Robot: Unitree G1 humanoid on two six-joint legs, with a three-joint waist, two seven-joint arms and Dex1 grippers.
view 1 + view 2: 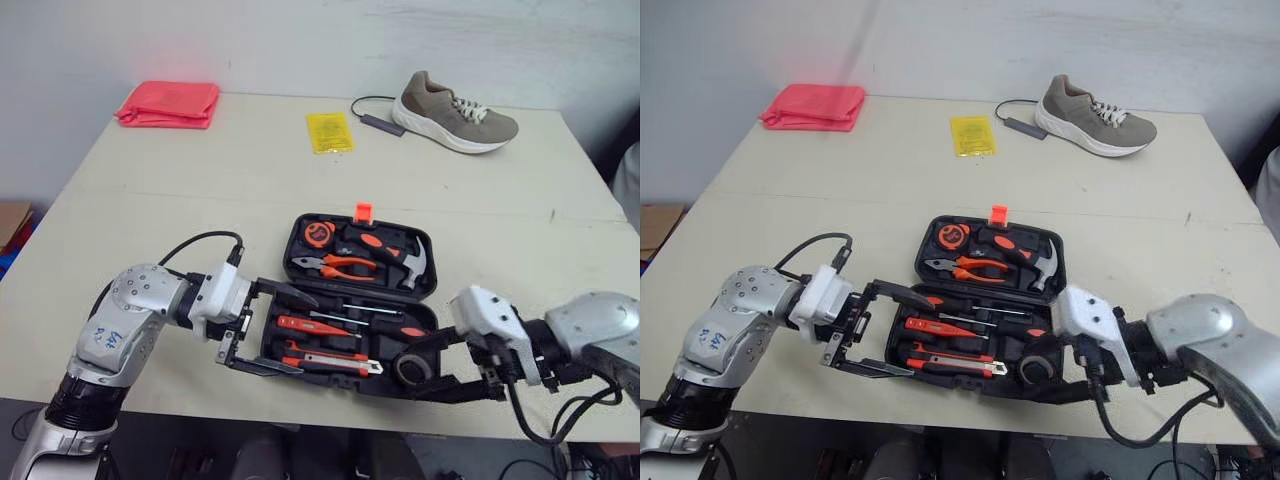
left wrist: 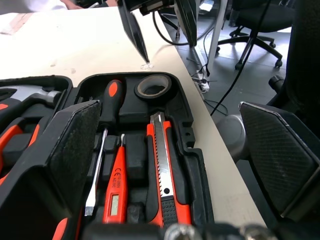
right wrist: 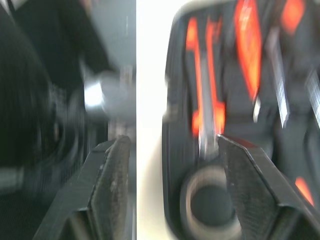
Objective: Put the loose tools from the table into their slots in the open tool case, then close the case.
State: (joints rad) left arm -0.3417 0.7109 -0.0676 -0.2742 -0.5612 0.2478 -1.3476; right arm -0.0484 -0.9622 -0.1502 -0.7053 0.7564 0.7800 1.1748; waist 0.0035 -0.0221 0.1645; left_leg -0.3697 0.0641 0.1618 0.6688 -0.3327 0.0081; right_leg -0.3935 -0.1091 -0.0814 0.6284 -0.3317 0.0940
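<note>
Left pincer (image 1: 272, 331): spread wide, empty, one finger on either side of the end wall of the black plastic tool case (image 2: 196, 160), near half. Probably placed to steady or lift that half. Right pincer (image 1: 447, 368): also agape, holding nothing, bracketing the opposite end beside the grey tape roll (image 1: 410, 368). Between them the case lies open on the beige surface (image 1: 200, 200). Slots look filled, so closing seems to be what remains.
</note>
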